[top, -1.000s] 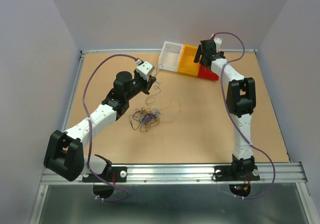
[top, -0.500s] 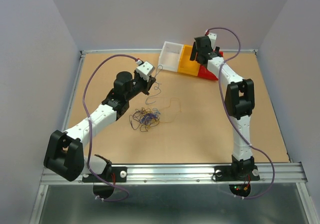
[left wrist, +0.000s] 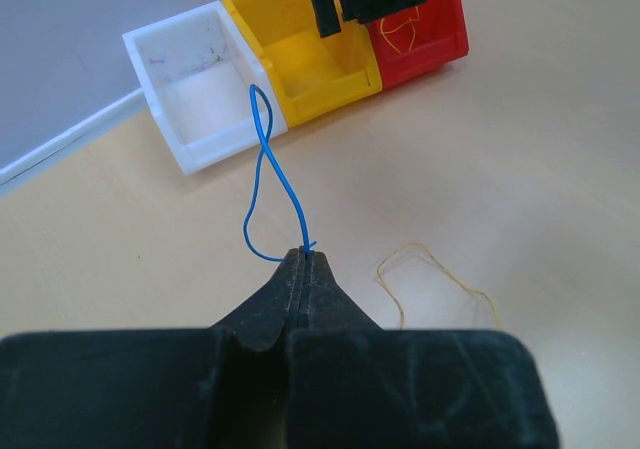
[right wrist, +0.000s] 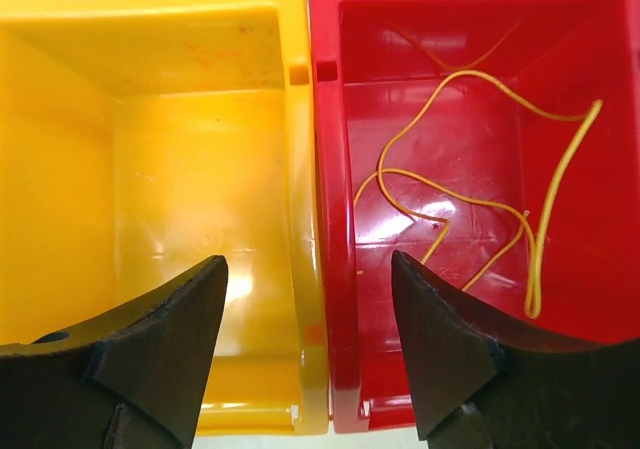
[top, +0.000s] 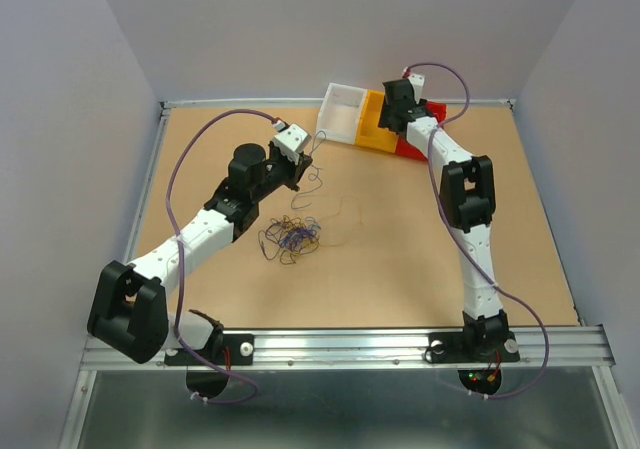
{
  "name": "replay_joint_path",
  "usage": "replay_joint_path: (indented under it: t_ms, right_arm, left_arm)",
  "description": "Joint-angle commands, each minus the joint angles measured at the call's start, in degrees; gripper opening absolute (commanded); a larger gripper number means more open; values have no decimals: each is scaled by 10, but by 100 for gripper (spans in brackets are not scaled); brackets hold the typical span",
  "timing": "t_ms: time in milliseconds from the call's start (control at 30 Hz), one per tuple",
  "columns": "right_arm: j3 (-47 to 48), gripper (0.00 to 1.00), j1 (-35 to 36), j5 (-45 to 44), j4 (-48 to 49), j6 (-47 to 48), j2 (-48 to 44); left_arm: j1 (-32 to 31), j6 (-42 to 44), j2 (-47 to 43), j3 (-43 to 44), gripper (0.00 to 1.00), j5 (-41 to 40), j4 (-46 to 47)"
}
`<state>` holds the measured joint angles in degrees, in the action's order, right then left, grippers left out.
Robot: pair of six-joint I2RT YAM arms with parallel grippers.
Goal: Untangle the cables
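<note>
A tangle of blue, black and yellow cables point(top: 291, 238) lies on the table's middle. My left gripper point(left wrist: 303, 256) is shut on a curly blue cable point(left wrist: 266, 174), held above the table near the white bin point(left wrist: 196, 99); in the top view it point(top: 300, 162) is left of the bins. A loose yellow cable point(left wrist: 432, 279) lies on the table just right of it. My right gripper point(right wrist: 308, 269) is open and empty above the wall between the yellow bin point(right wrist: 150, 169) and the red bin point(right wrist: 480, 169). Yellow cables point(right wrist: 470, 204) lie in the red bin.
The white point(top: 341, 111), yellow point(top: 375, 125) and red point(top: 414, 147) bins stand in a row at the back of the table. A metal rail point(top: 340, 344) runs along the near edge.
My right gripper has moved left from over the red bin to the wall between red and yellow. The left gripper has stayed nearly still with the blue cable.
</note>
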<state>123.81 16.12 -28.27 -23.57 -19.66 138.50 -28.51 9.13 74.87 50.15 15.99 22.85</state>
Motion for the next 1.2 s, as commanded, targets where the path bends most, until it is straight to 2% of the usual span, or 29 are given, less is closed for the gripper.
replay_joint_path:
  t_ms: [0,133,333,567,700,733,800,833,867,1067,1167]
  right_arm:
    - [31,71,-1,0,13,0,5]
    - [6,57,-1,11,16,-7,-4]
    - [-75,28,-1,65,26,15,-56]
    - [-258,25,-1,130,83,36,-180]
    - [-343,25,-1,159,85,55,-243]
    - [-355,30,0,163,85,59,-255]
    - [-377,44,-1,175,86,63,-285]
    - [-393,61,-1,184,86,66,-292]
    - [-402,65,-1,184,89,66,-310]
    - [-439,73,0,208,120,74,-353]
    - [-483,73,0,279,176,97,-397]
  left_arm:
    - [-4,9,-11,10,0,-3,18]
    - [-5,9,-12,9,0,-3,17]
    - [-5,9,-14,9,0,-6,17]
    - [-5,10,-17,8,0,-6,16]
    - [-6,10,-18,8,0,-4,15]
    - [-6,10,-19,7,0,-5,15]
    - [-6,11,-22,9,0,-4,14]
    - [-6,11,-24,9,0,-2,13]
    - [-7,12,-25,10,0,3,11]
    - [-8,19,-34,23,0,31,-11]
    - [-9,22,-45,34,0,39,-22]
